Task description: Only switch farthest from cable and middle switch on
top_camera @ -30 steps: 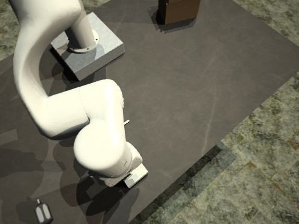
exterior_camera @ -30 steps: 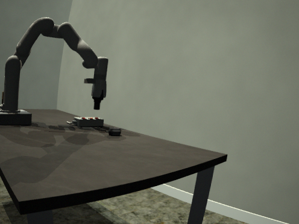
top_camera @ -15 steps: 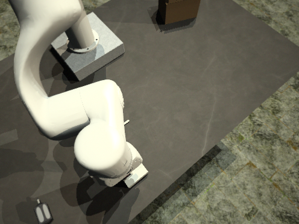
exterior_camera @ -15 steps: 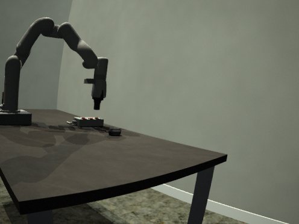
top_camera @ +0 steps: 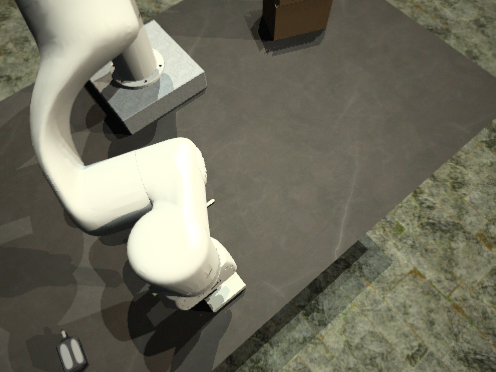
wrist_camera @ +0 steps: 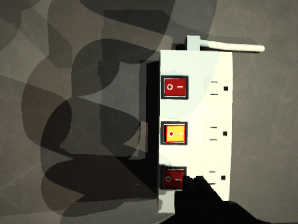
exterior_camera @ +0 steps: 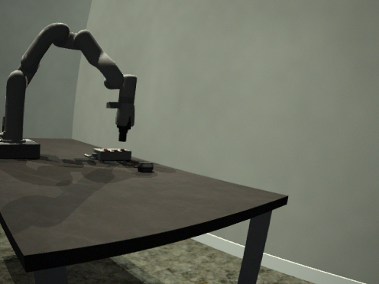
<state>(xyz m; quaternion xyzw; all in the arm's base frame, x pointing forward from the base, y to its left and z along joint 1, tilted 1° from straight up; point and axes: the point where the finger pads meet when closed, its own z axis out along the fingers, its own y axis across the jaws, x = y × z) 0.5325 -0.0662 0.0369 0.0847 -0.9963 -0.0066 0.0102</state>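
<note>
Dark grey-brown table (exterior_camera: pixel 214 198) on a mottled stone floor, plain grey wall behind. One white arm stands on a grey base plate (top_camera: pixel 187 70) at the upper left of the top view.

The power strip (wrist_camera: pixel 220 65) lies face up, right of centre in the wrist view, rockers and sockets showing, so the right-way-up condition looks met as it lies. Its cable (wrist_camera: pixel 235 47) leaves at the strip's top end in that frame. In the exterior view the strip sits left of centre on the table, directly under the tool; in the top view the arm hides nearly all of it.

The gripper (exterior_camera: pixel 122 135) hangs vertically above the strip, not touching it in the exterior view. Fingers are together with nothing between them. Judgement: pressed together they act as one blunt poker, suited to tipping a rocker, not to grasping. In the wrist view their dark tip sits at the lower edge, just beside the far switch (wrist_camera: pixel 172 177).

Counts:
- Switches: three in a column. Cable-end switch (wrist_camera: pixel 175 88) dark red, middle switch (wrist_camera: pixel 174 134) lit yellow-orange, far switch dark red.
- Sockets: three, one beside each switch.
- Other items: one brown box (top_camera: pixel 297 17) at the top edge of the top view; one small dark grey object (top_camera: pixel 71 352) at lower left.

Judgement: middle reads on, so only the far rocker appears left to flip.
</note>
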